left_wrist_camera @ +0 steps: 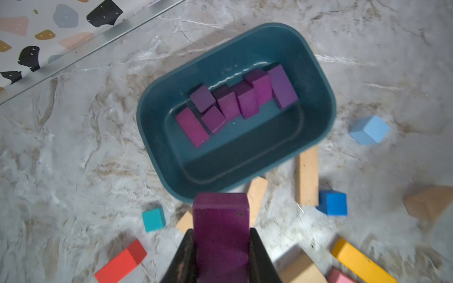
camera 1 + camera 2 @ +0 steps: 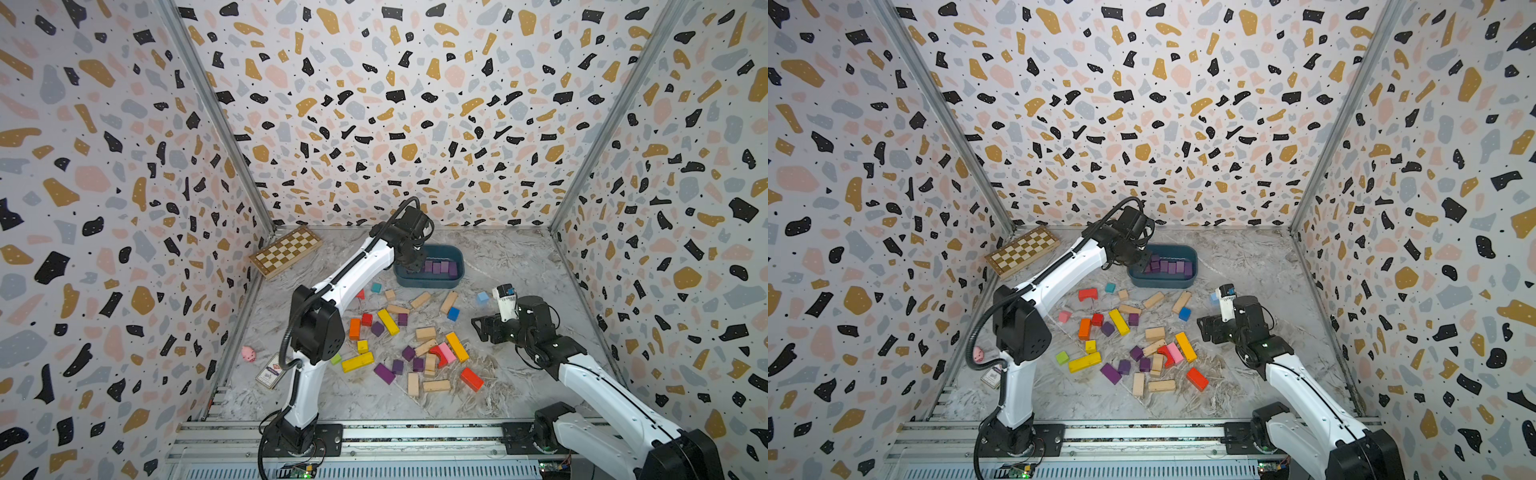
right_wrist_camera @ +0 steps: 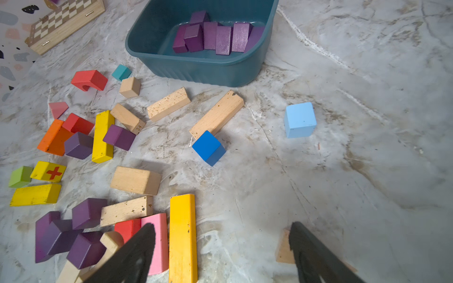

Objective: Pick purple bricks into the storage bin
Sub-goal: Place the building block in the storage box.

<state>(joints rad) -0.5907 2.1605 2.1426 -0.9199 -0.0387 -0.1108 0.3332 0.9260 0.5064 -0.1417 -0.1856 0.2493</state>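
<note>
Brick at the bin.
Left jaws pinch it; I'll release past the rim. Right jaws spread.

A small wood-coloured block has the number 34 printed in dark ink on its end. A longer wood-coloured block has a 4 near one end. A little yellow block has a red plus sign painted on its top. A card lies near the edge of the desk. It has print on it, but the letters are too small to read.
</note>
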